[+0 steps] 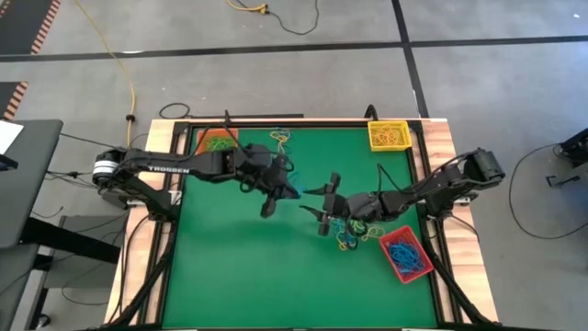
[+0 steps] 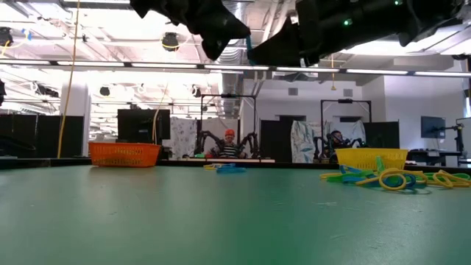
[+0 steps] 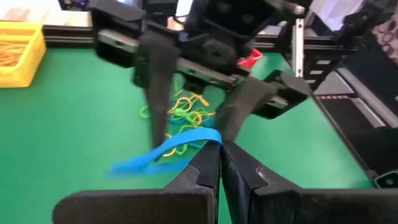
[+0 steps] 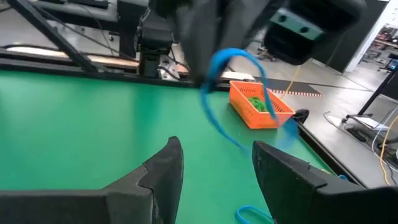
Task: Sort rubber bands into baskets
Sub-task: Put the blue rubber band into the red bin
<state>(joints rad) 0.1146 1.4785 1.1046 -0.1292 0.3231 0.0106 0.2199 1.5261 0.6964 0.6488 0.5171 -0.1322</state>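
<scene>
My left gripper (image 1: pixel 287 188) hovers over the middle of the green table, shut on a blue rubber band (image 3: pixel 168 152). My right gripper (image 1: pixel 323 202) faces it from the right, open; in the right wrist view the blue band (image 4: pixel 236 78) hangs in front of the open fingers (image 4: pixel 165 168). Whether they touch it, I cannot tell. A pile of yellow, green and blue rubber bands (image 1: pixel 354 234) lies on the table below my right arm. The orange basket (image 1: pixel 217 141) holds green bands, the yellow basket (image 1: pixel 389 135) yellow ones, the red basket (image 1: pixel 406 256) blue ones. My left gripper pinches the blue band at one end of its loop (image 3: pixel 208 135) between its two shut fingertips. The fingers slant down from the table's left. The rest of the flat loop sticks out sideways from them toward the table's far edge, clear of the table.
A few loose bands (image 1: pixel 280 138) lie near the far edge between the orange and yellow baskets. The near half of the green mat (image 1: pixel 257 276) is bare but for the red basket and part of the band pile at the right. A raised frame (image 1: pixel 427 165) runs around the table.
</scene>
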